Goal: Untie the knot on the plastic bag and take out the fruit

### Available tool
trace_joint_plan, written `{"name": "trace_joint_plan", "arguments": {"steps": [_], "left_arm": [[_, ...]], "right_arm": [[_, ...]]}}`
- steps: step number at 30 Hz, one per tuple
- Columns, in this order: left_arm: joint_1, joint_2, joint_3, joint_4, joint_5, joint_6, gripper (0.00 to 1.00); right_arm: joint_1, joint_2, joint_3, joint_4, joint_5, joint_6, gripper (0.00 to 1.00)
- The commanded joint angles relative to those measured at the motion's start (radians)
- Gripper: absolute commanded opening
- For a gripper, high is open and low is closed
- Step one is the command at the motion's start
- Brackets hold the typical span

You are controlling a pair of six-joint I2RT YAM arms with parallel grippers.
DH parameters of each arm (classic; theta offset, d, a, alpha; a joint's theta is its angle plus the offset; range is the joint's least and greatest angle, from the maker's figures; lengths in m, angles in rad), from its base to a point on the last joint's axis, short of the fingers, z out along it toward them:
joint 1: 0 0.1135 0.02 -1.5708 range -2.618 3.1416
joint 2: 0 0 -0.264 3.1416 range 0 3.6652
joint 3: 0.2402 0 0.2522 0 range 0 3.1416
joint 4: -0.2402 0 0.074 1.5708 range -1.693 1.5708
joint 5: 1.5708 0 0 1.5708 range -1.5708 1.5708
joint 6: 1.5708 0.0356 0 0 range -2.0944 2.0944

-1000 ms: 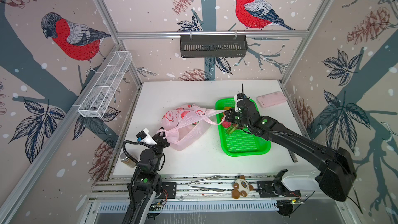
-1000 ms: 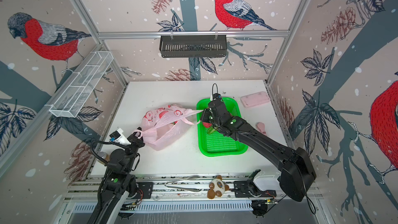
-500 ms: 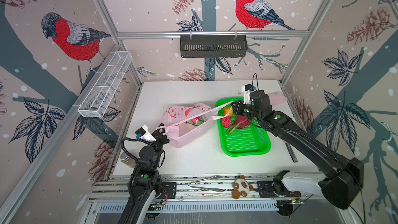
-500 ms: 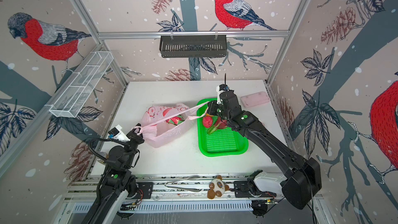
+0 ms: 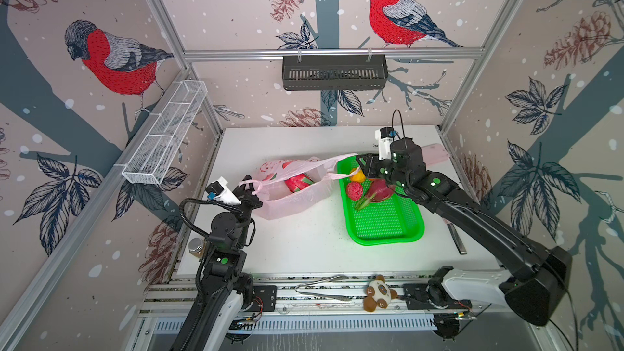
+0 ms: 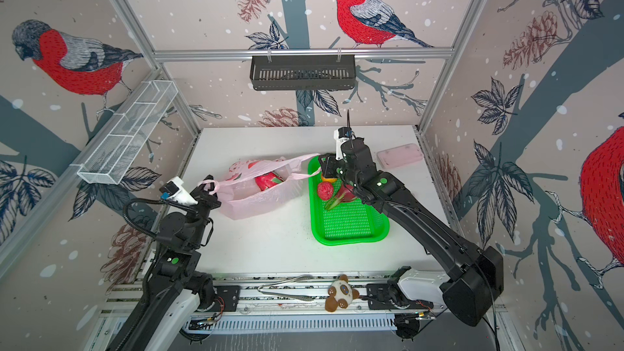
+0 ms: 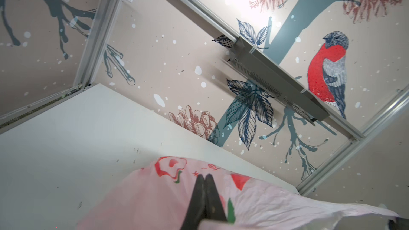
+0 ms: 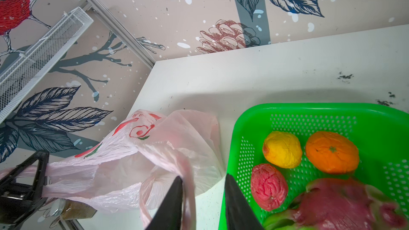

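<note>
On the white desk (image 5: 304, 241), walled in bird wallpaper, the left fingers (image 7: 198, 198) were clamped on a pale pink handle strip (image 5: 248, 184) of the thin translucent pink plastic bag (image 5: 297, 199). The right fingers (image 8: 172, 198) stood apart, a second handle strip (image 8: 189, 186) lying against one. A magenta dragon fruit (image 5: 299, 184) lay in the bag between both pairs.

The plastic bag (image 5: 297, 199), thin pink with red fruit prints, is stretched between the two grippers over the white tabletop (image 5: 304, 248) with its mouth wide open. Its two handles (image 5: 337, 158) are not tied together and stretch to opposite sides. One magenta dragon fruit (image 5: 299, 184) sits inside. In the green tray (image 8: 309, 109) just beside the bag lie a yellow citrus (image 8: 282, 149), an orange citrus (image 8: 332, 151), a bumpy red ball (image 8: 269, 186) and a second dragon fruit (image 8: 340, 202).
</note>
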Motion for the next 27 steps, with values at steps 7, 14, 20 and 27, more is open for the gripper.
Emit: {"name": "trace_joint_plan", "arguments": {"steps": [7, 14, 20, 27], "left_arm": [[0.001, 0.028, 0.094, -0.084, 0.099, 0.083, 0.00], [0.001, 0.078, 0.140, -0.090, 0.115, 0.089, 0.00], [0.001, 0.128, 0.170, -0.085, 0.133, 0.095, 0.00], [0.001, 0.182, 0.193, -0.080, 0.129, 0.102, 0.00]], "right_arm": [[0.137, 0.018, 0.120, -0.116, 0.129, -0.068, 0.65], [0.299, 0.038, 0.279, -0.238, 0.243, -0.117, 0.69], [0.381, 0.210, 0.442, -0.252, 0.173, -0.215, 0.48], [0.408, 0.499, 0.633, -0.295, 0.153, -0.366, 0.26]]}}
